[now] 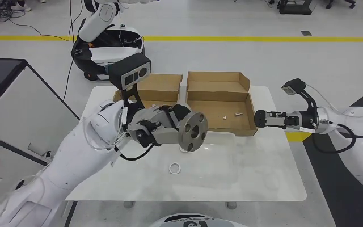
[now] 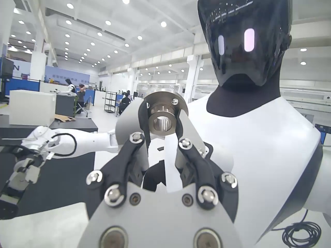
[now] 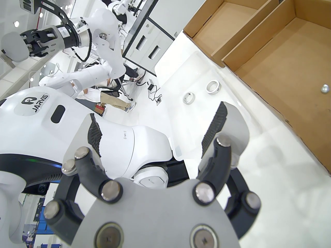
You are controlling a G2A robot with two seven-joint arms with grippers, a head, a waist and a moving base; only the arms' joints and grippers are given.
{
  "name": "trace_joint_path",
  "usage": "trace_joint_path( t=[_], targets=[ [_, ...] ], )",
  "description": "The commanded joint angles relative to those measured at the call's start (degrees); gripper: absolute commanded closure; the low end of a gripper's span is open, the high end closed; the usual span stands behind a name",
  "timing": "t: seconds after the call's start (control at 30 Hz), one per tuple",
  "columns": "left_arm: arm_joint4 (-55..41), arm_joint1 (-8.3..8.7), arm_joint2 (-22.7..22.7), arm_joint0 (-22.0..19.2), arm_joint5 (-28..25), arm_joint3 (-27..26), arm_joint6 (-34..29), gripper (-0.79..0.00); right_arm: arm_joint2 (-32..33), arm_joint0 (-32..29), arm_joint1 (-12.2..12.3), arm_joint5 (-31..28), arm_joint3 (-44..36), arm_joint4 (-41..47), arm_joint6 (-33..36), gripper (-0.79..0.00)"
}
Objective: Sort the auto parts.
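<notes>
In the top view, we see the left tool (image 1: pixel 180 131) clamped on a round metal flange (image 1: pixel 194 132). It holds the flange above the worktop (image 1: pixel 249 170), just in front of the open left box (image 1: pixel 160 88) and right box (image 1: pixel 218 106). A ring (image 1: pixel 176 168) lies in the clear tray on the worktop. The right tool (image 1: pixel 259 118) hangs at the right box's outer wall, and two small parts (image 1: pixel 225 117) lie inside that box.

In the left wrist view, we see the fingers (image 2: pixel 144 119) pinching the flange's hub from both sides.

In the right wrist view, we see the right tool spread wide with nothing between its fingers. A second ring (image 3: pixel 188 97) lies near the first.
</notes>
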Motion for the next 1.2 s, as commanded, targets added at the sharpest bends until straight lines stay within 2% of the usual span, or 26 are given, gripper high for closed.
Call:
trace_joint_path(
  t=[0.0, 0.17, 0.3, 0.63, 0.8, 1.17],
  targets=[
    [-0.31, -0.37, -0.19, 0.26, -0.37, -0.03, 1.66, 0.0, 0.0, 0.0, 0.0, 0.0, 0.0, 0.0, 0.0, -0.785],
    [-4.17, -1.4, 0.06, 0.7, -1.87, -0.43, 4.46, 0.0, 0.0, 0.0, 0.0, 0.0, 0.0, 0.0, 0.0, -0.785],
    [-11.32, -2.5, 0.44, 1.13, -1.87, -2.59, 3.46, 0.0, 0.0, 0.0, 0.0, 0.0, 0.0, 0.0, 0.0, -0.785],
    [-29.42, -5.81, -1.9, 3.61, -1.87, -3.26, -11.63, 0.0, 0.0, 0.0, 0.0, 0.0, 0.0, 0.0, 0.0, -0.785],
    [-33.1, -7.41, -1.85, 3.84, -1.87, -5.13, -11.63, 0.0, 0.0, 0.0, 0.0, 0.0, 0.0, 0.0, 0.0, -0.785],
    [-35.3, -10.37, -4.36, 5.41, 0.72, -4.05, -14.23, 0.0, 0.0, 0.0, 0.0, 0.0, 0.0, 0.0, 0.0, -0.785]
  ],
)
